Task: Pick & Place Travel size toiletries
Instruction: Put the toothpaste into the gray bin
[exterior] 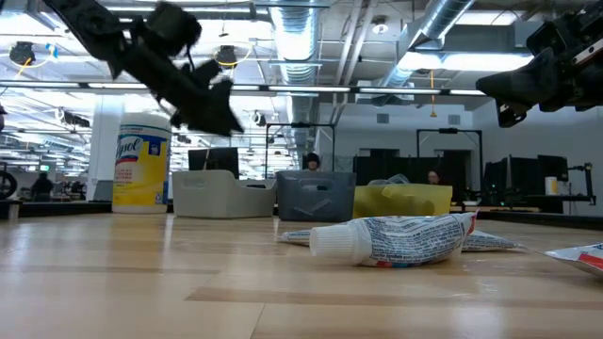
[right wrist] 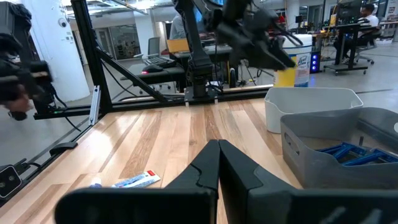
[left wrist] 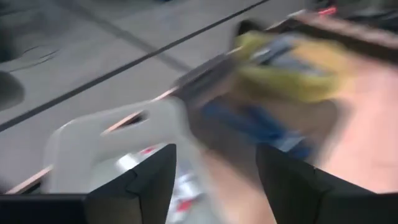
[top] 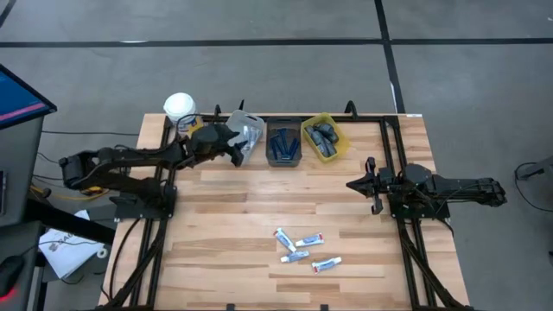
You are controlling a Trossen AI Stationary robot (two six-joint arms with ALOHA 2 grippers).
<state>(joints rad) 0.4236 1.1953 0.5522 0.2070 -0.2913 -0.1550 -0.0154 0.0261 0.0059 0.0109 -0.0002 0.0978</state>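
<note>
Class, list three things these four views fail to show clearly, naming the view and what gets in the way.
1. Contents of the light grey bin: high view, the left gripper covers part of it; left wrist view, motion blur.
2. Printing on the nearest white tube: low view, too small to read.
3. Items in the yellow bin: high view, too small; low view, hidden behind its wall.

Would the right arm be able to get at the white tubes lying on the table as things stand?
Probably yes: the right gripper, shut, hangs beside the white tubes, with only bare table between.
</note>
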